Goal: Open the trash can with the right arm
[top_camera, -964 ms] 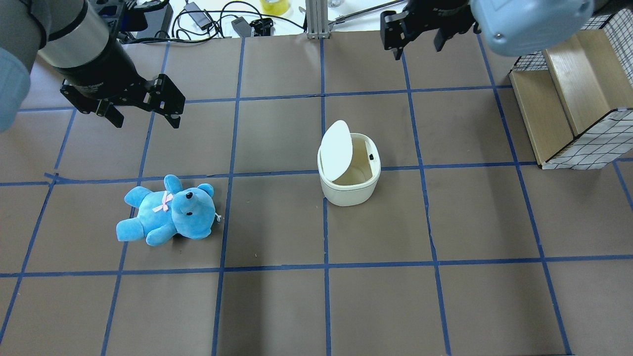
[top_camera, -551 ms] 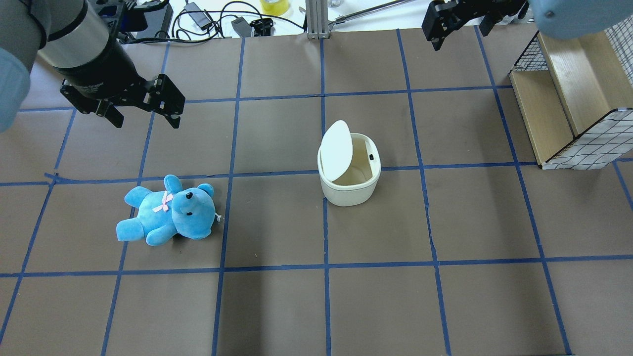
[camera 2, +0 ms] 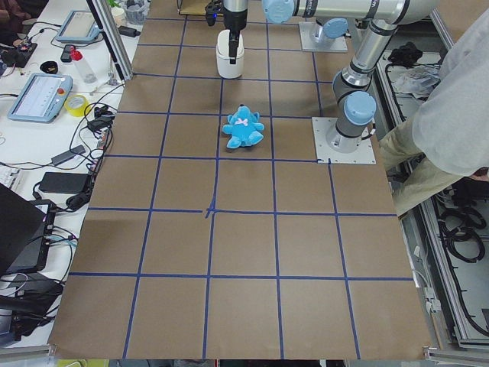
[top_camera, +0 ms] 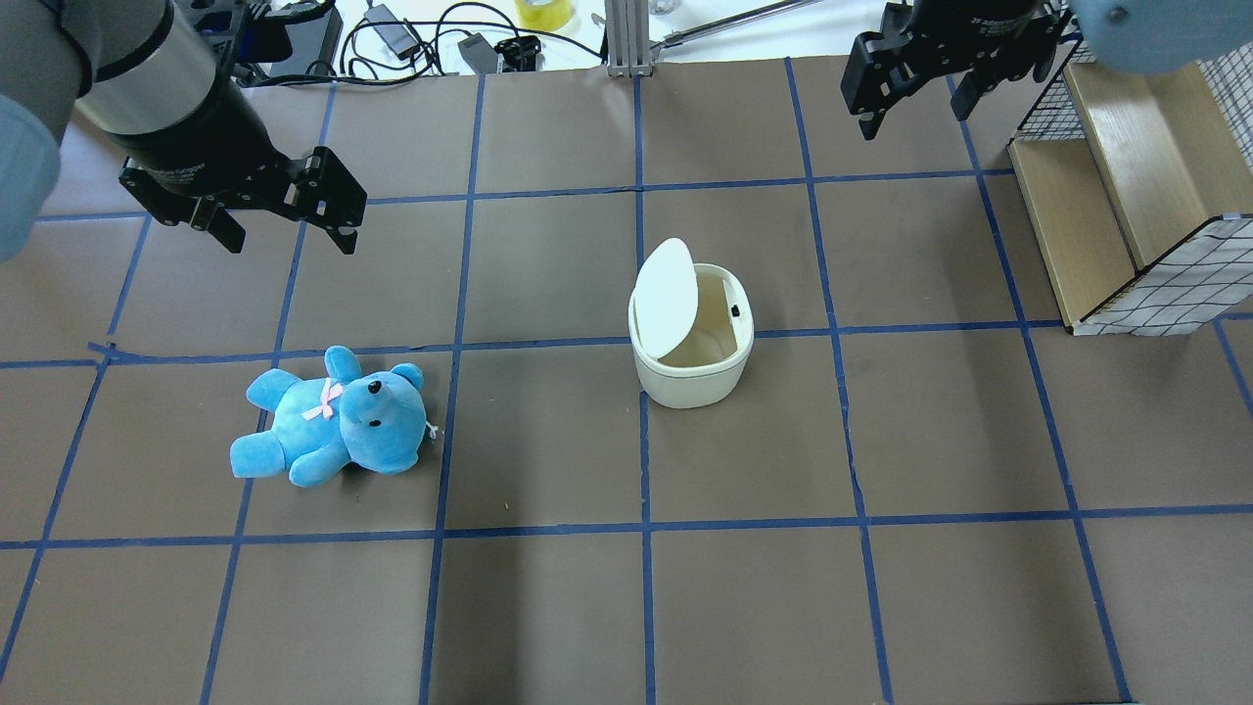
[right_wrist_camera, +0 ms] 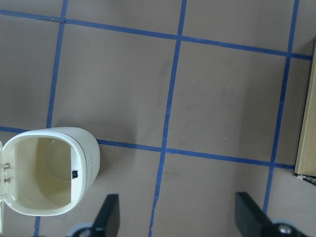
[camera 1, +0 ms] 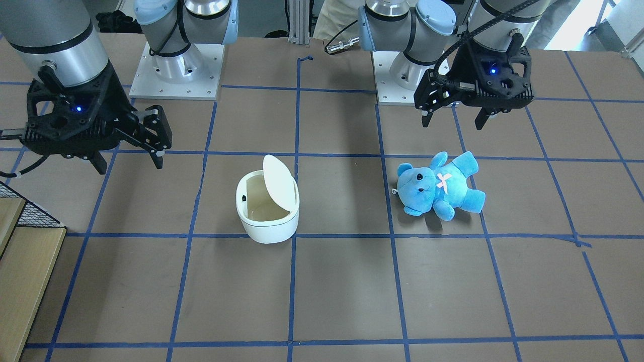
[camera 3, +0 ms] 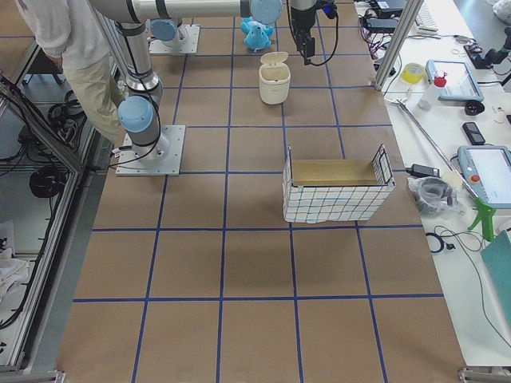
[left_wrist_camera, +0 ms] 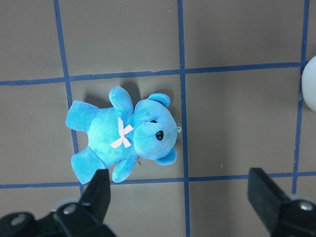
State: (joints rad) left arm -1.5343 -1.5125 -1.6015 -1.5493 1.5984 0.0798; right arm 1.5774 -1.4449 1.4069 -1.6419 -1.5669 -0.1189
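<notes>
1 trash can stands upright near the middle of the table, just right of the centre tape line. Its lid is tipped up on the left side, leaving the cream inside bare and empty. I judge it light: a thin, stiff plastic shell with smooth, slippery walls, likely to slide or topple under a sideways shove, so any contact should be gentle and from above. The lid's free edge is the place to take hold (or the small dark catch on the right inner rim, if that releases it). The rounded body offers poor purchase for 2 narrow fingers. With the lid up, the opening looks done.

To the can's left, well apart from it, lies a blue teddy bear. Farther off on the left, the left gripper hangs above the table with its 2 fingers spread wide, holding and touching nothing. At the right, the right gripper hovers beside a wire-and-wood crate, its fingers likewise wide apart and empty. Its wrist camera shows the can off to the left, clear of both fingertips.
</notes>
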